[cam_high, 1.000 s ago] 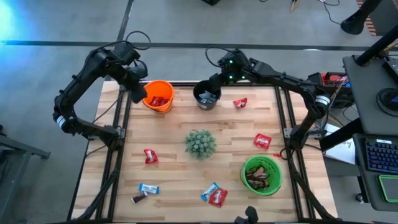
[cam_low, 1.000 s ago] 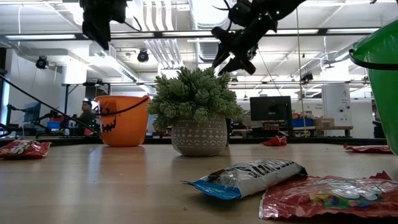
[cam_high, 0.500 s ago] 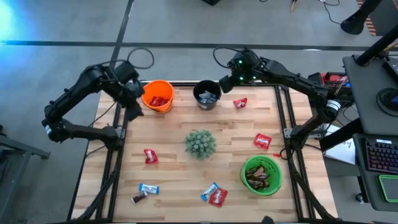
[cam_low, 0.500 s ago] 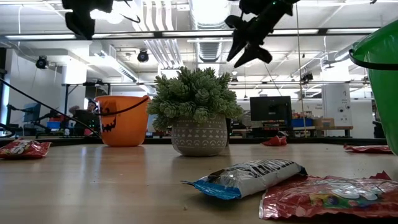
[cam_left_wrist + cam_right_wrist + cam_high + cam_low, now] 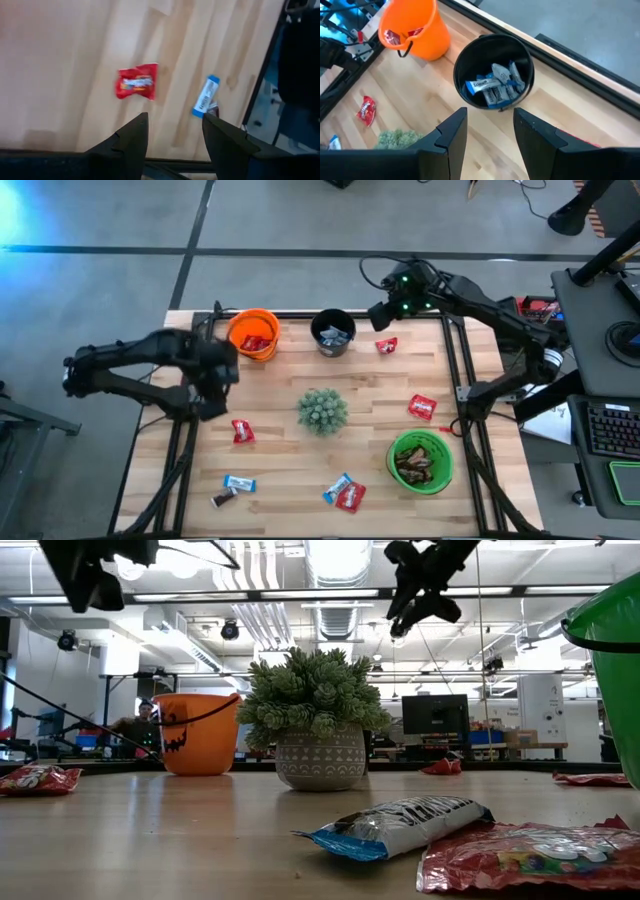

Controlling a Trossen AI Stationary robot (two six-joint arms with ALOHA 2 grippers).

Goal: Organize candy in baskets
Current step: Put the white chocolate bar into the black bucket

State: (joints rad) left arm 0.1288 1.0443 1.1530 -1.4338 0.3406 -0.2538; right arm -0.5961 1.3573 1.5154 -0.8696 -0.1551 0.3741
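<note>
High view: the left tool (image 5: 213, 372) is now hanging over the surface's (image 5: 270, 450) left edge, having swung away from the orange basket (image 5: 254, 334) it was beside a second ago, and its partly open, empty fingers are pointing toward the red candy (image 5: 242, 431) lying beside the plant (image 5: 322, 410). The right tool (image 5: 383, 313) is drifting off the black basket (image 5: 333, 332) toward the far right edge, fingers parted and holding nothing. Both drops seem done, so fresh pickups are probably starting. The orange basket is holding red wrappers, the black basket is holding blue-and-silver bars (image 5: 493, 87), and the green basket (image 5: 421, 461) is holding dark brown ones. Loose candy is lying scattered across the surface, including a red piece (image 5: 386, 345) just beside the black basket.
</note>
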